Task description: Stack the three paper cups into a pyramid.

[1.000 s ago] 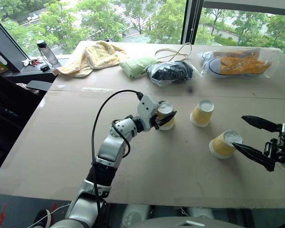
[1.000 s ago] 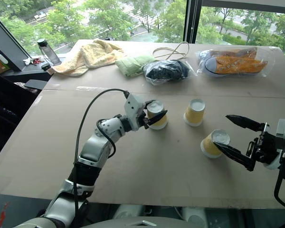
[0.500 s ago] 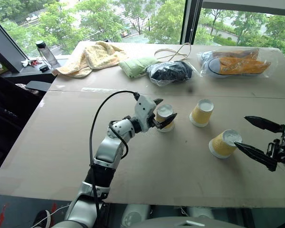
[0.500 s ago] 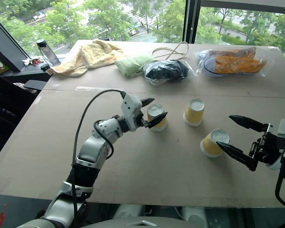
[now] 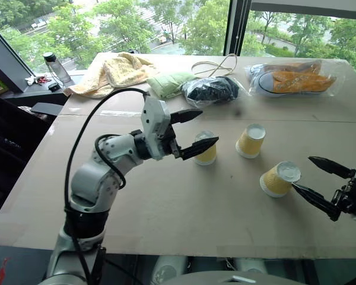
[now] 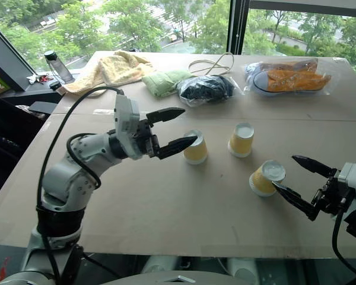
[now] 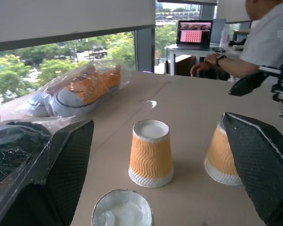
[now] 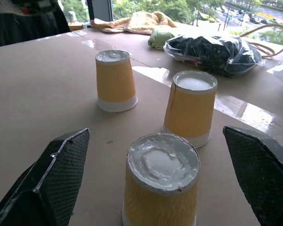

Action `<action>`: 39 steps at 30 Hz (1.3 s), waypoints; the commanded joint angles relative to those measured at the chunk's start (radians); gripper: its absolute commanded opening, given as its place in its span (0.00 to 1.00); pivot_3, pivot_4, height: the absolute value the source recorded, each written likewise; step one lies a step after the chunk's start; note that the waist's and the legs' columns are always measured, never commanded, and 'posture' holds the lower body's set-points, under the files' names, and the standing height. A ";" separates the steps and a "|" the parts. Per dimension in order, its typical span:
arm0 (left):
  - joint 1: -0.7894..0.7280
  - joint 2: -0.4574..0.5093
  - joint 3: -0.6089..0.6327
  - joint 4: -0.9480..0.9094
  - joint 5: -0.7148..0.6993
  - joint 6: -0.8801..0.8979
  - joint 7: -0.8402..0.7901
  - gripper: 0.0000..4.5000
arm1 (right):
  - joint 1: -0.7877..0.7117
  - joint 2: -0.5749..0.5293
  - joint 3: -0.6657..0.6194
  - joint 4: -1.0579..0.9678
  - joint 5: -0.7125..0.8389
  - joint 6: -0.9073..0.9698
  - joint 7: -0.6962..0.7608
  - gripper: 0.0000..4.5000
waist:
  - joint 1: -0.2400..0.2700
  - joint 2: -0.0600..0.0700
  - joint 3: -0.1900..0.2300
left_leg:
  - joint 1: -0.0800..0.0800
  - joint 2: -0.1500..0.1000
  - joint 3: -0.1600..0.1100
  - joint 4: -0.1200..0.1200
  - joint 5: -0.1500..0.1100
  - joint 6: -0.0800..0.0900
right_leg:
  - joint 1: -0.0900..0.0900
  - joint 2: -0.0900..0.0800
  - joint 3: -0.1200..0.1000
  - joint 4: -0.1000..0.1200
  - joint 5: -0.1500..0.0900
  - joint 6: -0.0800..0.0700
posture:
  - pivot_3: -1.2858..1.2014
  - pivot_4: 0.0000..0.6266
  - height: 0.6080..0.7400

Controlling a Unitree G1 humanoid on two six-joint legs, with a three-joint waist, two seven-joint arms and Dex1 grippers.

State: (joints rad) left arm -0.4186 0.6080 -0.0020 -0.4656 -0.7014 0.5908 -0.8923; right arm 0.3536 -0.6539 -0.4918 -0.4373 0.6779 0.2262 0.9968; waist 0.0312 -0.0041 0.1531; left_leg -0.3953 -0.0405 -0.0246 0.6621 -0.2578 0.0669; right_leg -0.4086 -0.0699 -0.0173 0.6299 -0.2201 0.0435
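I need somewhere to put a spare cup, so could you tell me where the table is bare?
The near table in front of the three paper cups is bare, as is its left side. It is crowded along the window: towel, bags, shoes.

A wide tan table (image 5: 166, 202) carries three upside-down paper cups (image 5: 251, 141) standing apart near its middle. Along its far edge lie a yellow towel (image 5: 115, 70), a green cloth (image 5: 171, 82), a bagged dark bundle (image 5: 212, 90), a looped cord (image 5: 216, 65) and bagged orange shoes (image 5: 295, 77).
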 commanded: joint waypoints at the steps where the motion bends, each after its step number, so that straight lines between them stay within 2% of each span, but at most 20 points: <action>1: -0.029 0.137 0.085 -0.075 -0.172 0.123 -0.112 0.99 | -0.020 0.019 0.045 -0.001 -0.062 0.003 -0.076 1.00 | -0.002 0.000 0.000 | 0.000 0.000 0.000 0.000 0.000 0.000 | 0.000 0.000 0.000 0.001 -0.001 -0.002 | 0.52 0.24 1.00; 5: -0.025 0.323 0.131 -0.111 -0.272 0.209 -0.236 0.99 | -0.049 0.029 0.091 0.011 -0.098 0.010 -0.113 1.00 | -0.009 0.000 0.001 | 0.001 0.000 0.000 0.002 0.000 0.000 | 0.000 0.001 0.000 0.003 -0.003 -0.004 | 0.52 0.24 1.00; 8: -0.012 0.408 0.148 -0.128 -0.283 0.215 -0.304 0.99 | -0.063 0.029 0.116 0.012 -0.105 0.020 -0.126 1.00 | -0.013 0.000 0.001 | 0.000 0.000 0.000 0.002 0.000 0.000 | 0.000 0.001 0.000 0.003 -0.003 -0.004 | 0.52 0.24 1.00; 13: -0.034 0.440 0.166 -0.134 -0.316 0.215 -0.321 0.99 | -0.086 0.037 0.126 0.013 -0.090 0.038 -0.142 1.00 | -0.015 0.000 0.001 | 0.000 0.000 0.000 0.002 0.000 0.000 | 0.000 0.001 0.000 0.003 -0.003 -0.004 | 0.52 0.24 1.00; 22: -0.060 0.435 0.163 -0.145 -0.344 0.222 -0.290 0.99 | -0.099 0.061 0.157 0.027 -0.082 0.059 -0.141 1.00 | -0.015 0.000 0.001 | 0.000 0.000 0.000 0.002 0.000 0.000 | 0.000 0.001 0.000 0.003 -0.003 -0.004 | 0.52 0.24 1.00; 23: -0.063 0.436 0.163 -0.144 -0.347 0.223 -0.287 1.00 | -0.101 0.061 0.160 0.029 -0.082 0.060 -0.140 0.88 | -0.015 0.000 0.001 | 0.000 0.000 0.000 0.002 0.000 0.000 | 0.000 0.001 0.000 0.003 -0.003 -0.004 | 0.52 0.24 1.00; 24: -0.063 0.438 0.163 -0.145 -0.348 0.224 -0.285 1.00 | -0.102 0.061 0.163 0.030 -0.083 0.061 -0.138 0.82 | -0.016 0.000 0.001 | 0.000 0.000 0.000 0.002 0.000 0.000 | 0.000 0.001 0.000 0.003 -0.003 -0.004 | 0.52 0.24 1.00; 28: -0.050 0.448 0.170 -0.151 -0.341 0.225 -0.286 1.00 | -0.108 0.063 0.169 0.037 -0.085 0.058 -0.132 0.45 | -0.016 0.000 0.001 | 0.000 0.000 0.000 0.002 0.000 0.000 | 0.000 0.002 0.001 0.003 -0.003 -0.004 | 0.52 0.24 1.00; 34: -0.002 0.448 0.205 -0.160 -0.338 0.227 -0.255 1.00 | -0.130 0.061 0.189 0.036 -0.096 0.050 -0.129 0.44 | -0.017 0.000 0.001 | 0.000 0.000 0.000 0.002 0.000 0.000 | 0.000 0.002 0.001 0.003 -0.003 -0.004 | 0.52 0.24 1.00; 39: 0.179 0.430 0.308 -0.175 -0.300 0.208 -0.199 1.00 | -0.206 0.080 0.266 -0.017 -0.104 0.089 -0.179 0.44 | -0.021 0.000 0.002 | 0.002 0.000 0.001 0.002 0.000 0.000 | 0.000 0.002 0.002 0.004 -0.003 -0.004 | 0.52 0.24 1.00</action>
State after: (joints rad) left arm -0.2716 1.0421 0.2416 -0.6171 -1.0102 0.8184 -1.1149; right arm 0.1766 -0.5791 -0.2491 -0.3971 0.5713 0.3070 0.8396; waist 0.0099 -0.0039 0.1548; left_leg -0.3935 -0.0400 -0.0239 0.6635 -0.2577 0.0667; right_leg -0.4088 -0.0681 -0.0152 0.6337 -0.2229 0.0394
